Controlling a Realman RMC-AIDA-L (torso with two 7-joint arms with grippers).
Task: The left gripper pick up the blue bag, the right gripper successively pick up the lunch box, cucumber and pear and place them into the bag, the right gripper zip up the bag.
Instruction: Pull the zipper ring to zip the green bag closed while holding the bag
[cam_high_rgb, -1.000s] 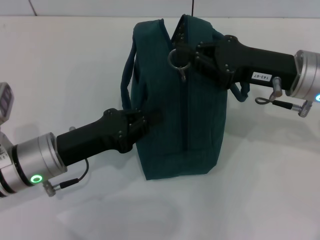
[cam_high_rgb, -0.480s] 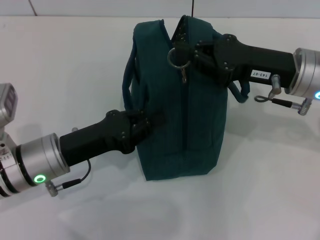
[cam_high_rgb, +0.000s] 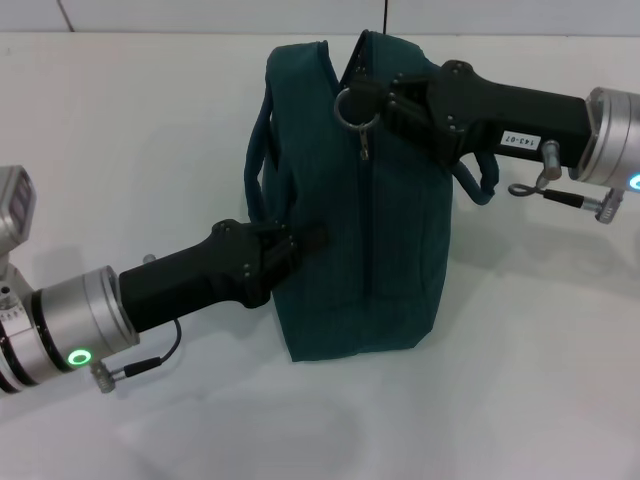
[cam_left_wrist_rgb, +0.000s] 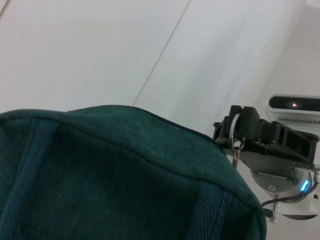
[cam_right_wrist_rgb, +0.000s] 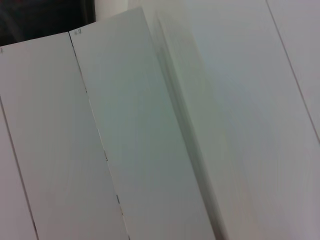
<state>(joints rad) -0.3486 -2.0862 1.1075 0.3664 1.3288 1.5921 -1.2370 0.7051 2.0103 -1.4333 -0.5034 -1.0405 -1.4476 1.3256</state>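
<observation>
While the zip is being run, the pull should be drawn along the zip line w/ the blue bag (cam_high_rgb: 350, 200) kept braced. Right gripper (cam_high_rgb: 372, 100) is clamped on the zip ring (cam_high_rgb: 353, 106) at bag top; left gripper (cam_high_rgb: 305, 240) is pinched on the bag side. Counted: 1 bag, 2 grippers; no food visible.

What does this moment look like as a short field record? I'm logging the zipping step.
surface: white table
blue bag: upright, zipper nearly shut, short gap left at top
zipper ring: near the bag's top end, pinched by the right gripper
left gripper: clamped on the bag's side fabric
lunch box, cucumber, pear: not visible
</observation>
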